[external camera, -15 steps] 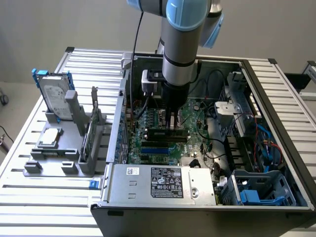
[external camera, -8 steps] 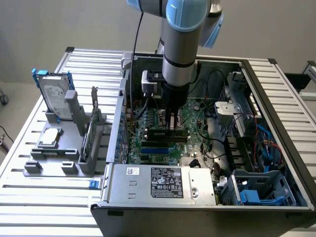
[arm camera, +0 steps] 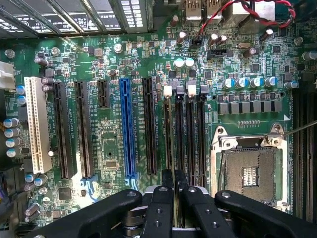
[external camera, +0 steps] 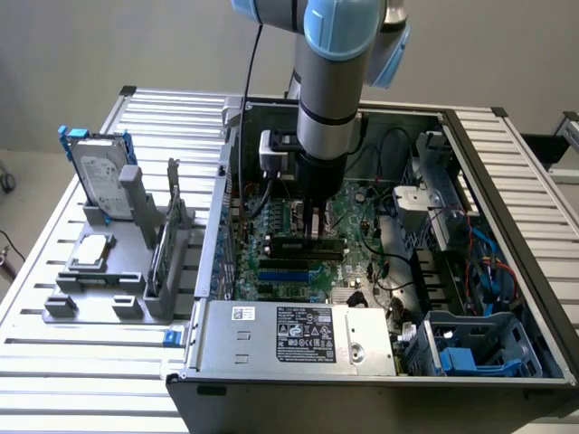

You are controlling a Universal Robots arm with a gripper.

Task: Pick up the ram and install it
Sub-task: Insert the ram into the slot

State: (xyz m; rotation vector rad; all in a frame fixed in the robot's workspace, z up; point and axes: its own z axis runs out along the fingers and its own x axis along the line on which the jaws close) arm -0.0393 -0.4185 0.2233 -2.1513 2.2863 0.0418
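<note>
In the exterior view my gripper reaches straight down into the open computer case, onto the motherboard's memory slots. The ram shows there as a long dark stick lying along a slot line under the fingers. In the wrist view the gripper is shut on the ram, which is seen edge-on as a thin dark strip running along a memory slot with white end clips. I cannot tell how deep it sits in the slot. The black fingers press on it from both sides.
An empty processor socket lies beside the memory slots, with a blue expansion slot and a white one on the other side. The power supply walls the case front. A grey fixture outside holds a hard drive and processor chip.
</note>
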